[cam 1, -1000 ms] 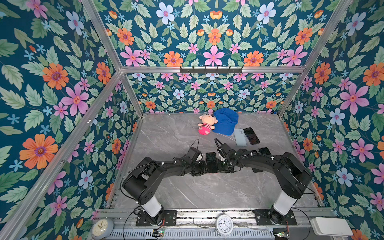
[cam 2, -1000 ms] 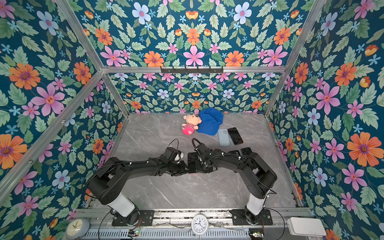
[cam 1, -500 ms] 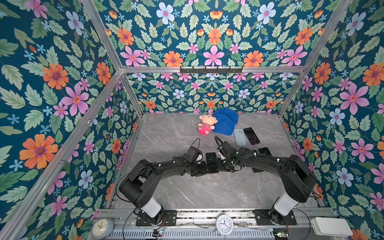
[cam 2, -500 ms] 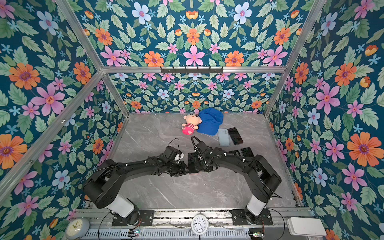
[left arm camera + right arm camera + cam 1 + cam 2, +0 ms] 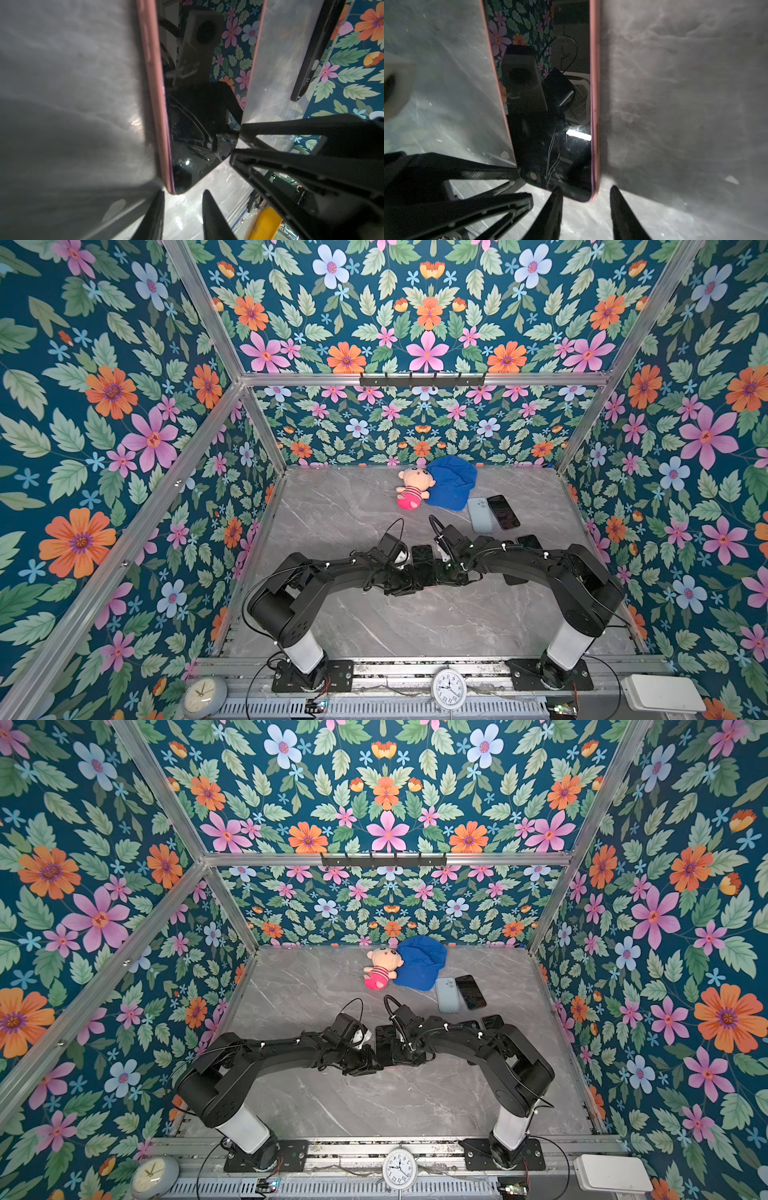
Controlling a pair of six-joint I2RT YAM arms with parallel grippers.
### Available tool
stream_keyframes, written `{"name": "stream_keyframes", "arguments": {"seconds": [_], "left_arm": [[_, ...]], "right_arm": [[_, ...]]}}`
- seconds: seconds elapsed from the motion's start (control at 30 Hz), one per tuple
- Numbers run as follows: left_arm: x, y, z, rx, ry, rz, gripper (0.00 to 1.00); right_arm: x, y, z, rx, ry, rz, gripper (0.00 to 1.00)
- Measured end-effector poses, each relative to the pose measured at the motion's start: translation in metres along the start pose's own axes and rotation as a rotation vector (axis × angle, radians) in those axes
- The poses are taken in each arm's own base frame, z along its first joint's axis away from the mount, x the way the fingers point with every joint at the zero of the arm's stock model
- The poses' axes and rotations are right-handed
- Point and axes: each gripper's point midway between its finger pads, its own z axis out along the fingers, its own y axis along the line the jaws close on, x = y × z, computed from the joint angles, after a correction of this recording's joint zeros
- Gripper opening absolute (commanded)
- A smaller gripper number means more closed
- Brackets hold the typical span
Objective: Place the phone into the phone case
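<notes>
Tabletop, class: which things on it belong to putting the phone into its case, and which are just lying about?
Job: phone, pink case, left hand, right hand.
Lying about: plush doll, blue cap, pale blue phone, black phone.

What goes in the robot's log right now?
pink-rimmed black phone flat on grey marble table | left gripper open at one corner | right gripper open at another
</notes>
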Motion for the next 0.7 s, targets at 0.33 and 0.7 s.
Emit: {"name": "stream_keyframes", "arguments": {"seconds": [0.33, 0.7], "left_arm": [[0.0008, 0.0025, 0.002, -0.007, 0.005, -0.016, 0.14], [0.001, 0.0028, -0.0002, -0.016, 0.001, -0.018, 0.11]], "right_arm": [[0.0011, 0.0021, 0.0061, -0.026, 0.009, 0.003, 0.26], [0.0018, 0.001, 0.0056, -0.036, -0.003, 0.005, 0.21]]}}
